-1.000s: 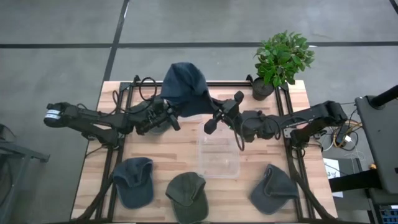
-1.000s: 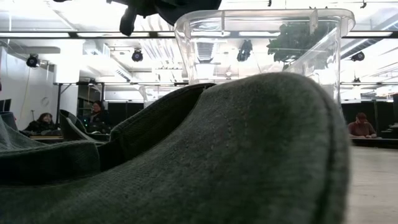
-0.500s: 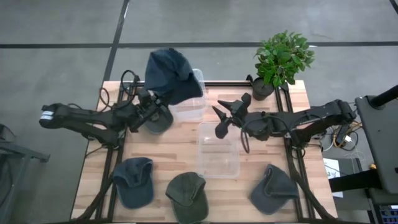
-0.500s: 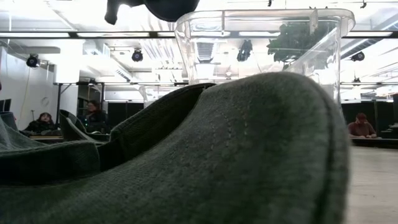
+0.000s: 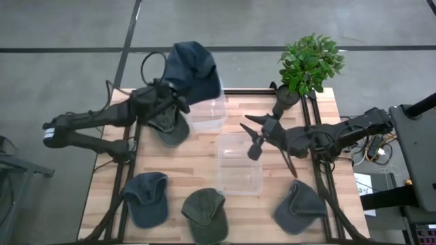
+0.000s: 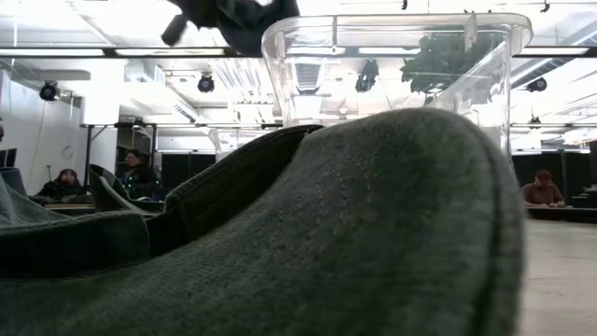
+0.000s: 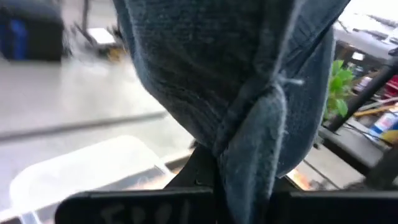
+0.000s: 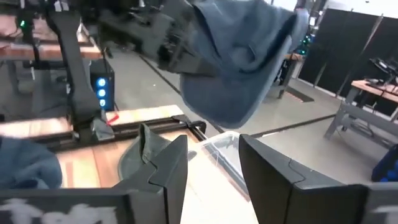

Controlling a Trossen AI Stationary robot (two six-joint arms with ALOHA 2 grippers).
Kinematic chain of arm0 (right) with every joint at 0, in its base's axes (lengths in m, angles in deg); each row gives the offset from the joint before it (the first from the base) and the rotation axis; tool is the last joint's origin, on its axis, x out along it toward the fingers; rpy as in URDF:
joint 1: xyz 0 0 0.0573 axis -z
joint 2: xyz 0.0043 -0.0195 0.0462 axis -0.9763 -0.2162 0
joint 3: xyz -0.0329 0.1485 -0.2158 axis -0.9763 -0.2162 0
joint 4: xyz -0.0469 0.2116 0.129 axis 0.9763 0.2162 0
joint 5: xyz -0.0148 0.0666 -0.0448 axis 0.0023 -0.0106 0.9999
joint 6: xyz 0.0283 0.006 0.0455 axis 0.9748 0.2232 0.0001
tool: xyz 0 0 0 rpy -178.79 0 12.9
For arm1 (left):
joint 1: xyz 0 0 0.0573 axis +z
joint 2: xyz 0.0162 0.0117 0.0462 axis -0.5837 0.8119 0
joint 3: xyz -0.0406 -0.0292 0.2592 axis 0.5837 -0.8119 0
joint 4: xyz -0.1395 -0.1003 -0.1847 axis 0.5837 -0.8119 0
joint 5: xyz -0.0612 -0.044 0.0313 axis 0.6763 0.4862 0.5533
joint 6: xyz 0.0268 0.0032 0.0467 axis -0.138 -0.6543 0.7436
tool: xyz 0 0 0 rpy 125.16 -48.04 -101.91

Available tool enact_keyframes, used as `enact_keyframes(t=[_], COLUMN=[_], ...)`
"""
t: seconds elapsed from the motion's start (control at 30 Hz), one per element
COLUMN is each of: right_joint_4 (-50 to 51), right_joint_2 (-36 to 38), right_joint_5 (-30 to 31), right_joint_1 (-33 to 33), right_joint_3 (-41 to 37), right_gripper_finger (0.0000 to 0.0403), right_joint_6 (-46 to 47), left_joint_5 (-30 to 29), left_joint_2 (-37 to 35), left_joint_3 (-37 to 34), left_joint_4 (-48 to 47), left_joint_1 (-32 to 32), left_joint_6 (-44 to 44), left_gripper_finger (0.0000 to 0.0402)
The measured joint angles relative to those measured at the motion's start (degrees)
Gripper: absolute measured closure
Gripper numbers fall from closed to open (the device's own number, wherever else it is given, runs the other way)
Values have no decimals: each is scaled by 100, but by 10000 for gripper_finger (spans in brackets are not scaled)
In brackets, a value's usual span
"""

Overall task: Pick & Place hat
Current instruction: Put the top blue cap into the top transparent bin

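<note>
A blue hat (image 5: pixel 195 69) hangs in the air over the table's far left part, with my left gripper (image 5: pixel 181 101) shut on it; it also shows in the right wrist view as the blue hat (image 8: pixel 242 62). Below it stands a small clear bin (image 5: pixel 208 113), and a dark green hat (image 5: pixel 170 128) lies flat on the table beside the bin. My right gripper (image 5: pixel 256 137) stands open and holds nothing, right of the bin and over the far end of a larger clear bin (image 5: pixel 238 167). My left gripper pinches a bunched fold of the blue hat's cloth (image 7: pixel 252 155) between its two fingers; several layers are gathered there. The hat is lifted clear of the table and the bin, and its crown (image 8: pixel 249 93) droops slack from the hold.
Three more hats lie along the near edge: a blue one (image 5: pixel 147 197), a green one (image 5: pixel 204 214) and a grey-blue one (image 5: pixel 300 207). A potted plant (image 5: pixel 308 64) stands at the far right corner. People sit in the room behind the table (image 6: pixel 140 173).
My right gripper has opened, let go of the blue hat and drawn back toward the table's right edge. My left gripper has carried the hat up and toward the far left, from beside the middle bin to above the small bin.
</note>
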Motion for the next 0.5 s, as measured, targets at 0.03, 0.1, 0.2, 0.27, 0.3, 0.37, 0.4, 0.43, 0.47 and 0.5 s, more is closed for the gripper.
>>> enact_keyframes(t=[0.03,0.1,0.2,0.27,0.3,0.37,0.4,0.43,0.47,0.5], right_joint_4=[187,615,1160,1324,1370,1447,1500,1515,1507,1509], right_joint_2=[64,191,385,481,516,576,604,618,625,632], right_joint_5=[2,2,4,3,2,0,0,2,2,2], right_joint_1=[-30,-71,-118,-131,-137,-138,-141,-142,-142,-141], right_joint_3=[0,0,-2,-2,-2,-2,-4,-7,-7,-7], right_gripper_finger=[267,269,268,266,265,263,262,261,262,262], right_joint_6=[-2,-2,4,307,554,935,1003,1033,1035,1028], left_joint_5=[301,818,1495,1877,2028,2286,2359,2426,2522,2617], left_joint_2=[44,146,327,465,556,759,864,972,1072,1184], left_joint_3=[-37,-122,-217,-302,-339,-390,-390,-383,-366,-341], left_joint_4=[-34,-26,-57,-78,-90,-149,-163,-163,-178,-181], left_joint_1=[225,643,1204,1533,1665,1842,1886,1901,1900,1896], left_joint_6=[-104,-270,-587,-930,-1090,-1368,-1487,-1598,-1686,-1781], left_gripper_finger=[397,397,397,397,397,397,397,397,397,397])
